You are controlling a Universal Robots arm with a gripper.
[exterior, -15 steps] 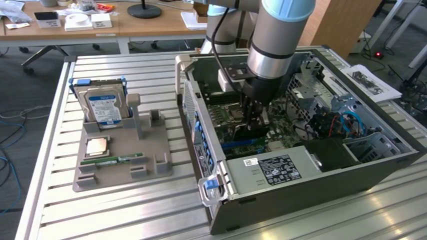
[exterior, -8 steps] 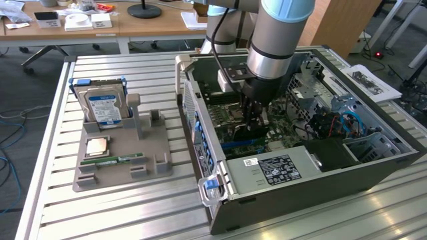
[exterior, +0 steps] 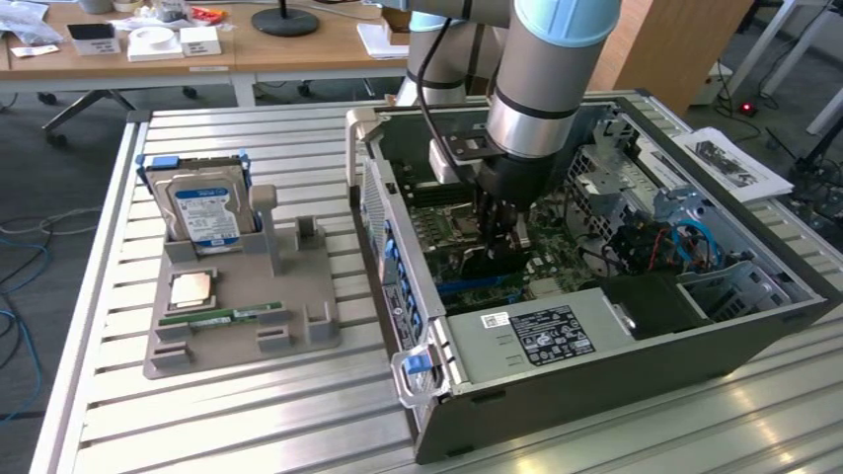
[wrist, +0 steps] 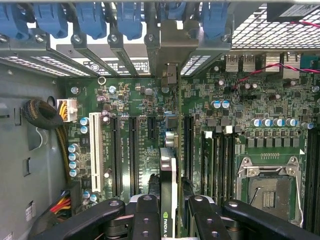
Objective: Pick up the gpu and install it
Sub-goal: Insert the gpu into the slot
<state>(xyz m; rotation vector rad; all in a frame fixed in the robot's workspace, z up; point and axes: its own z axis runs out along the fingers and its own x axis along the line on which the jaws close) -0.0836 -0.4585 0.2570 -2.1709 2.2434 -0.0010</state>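
In the wrist view the gpu is seen edge-on from above, a thin green-edged card with a dark face. It stands upright over the motherboard between the long black expansion slots. Its silver end bracket reaches the case's rear slot openings. My gripper is shut on the card, one black finger on each side. In the exterior view the gripper reaches deep into the open computer case. Whether the card sits fully in a slot I cannot tell.
A grey holder at the exterior view's left carries a silver hard drive, a CPU and a RAM stick. Inside the case are the power supply, cables, a white slot and the CPU socket.
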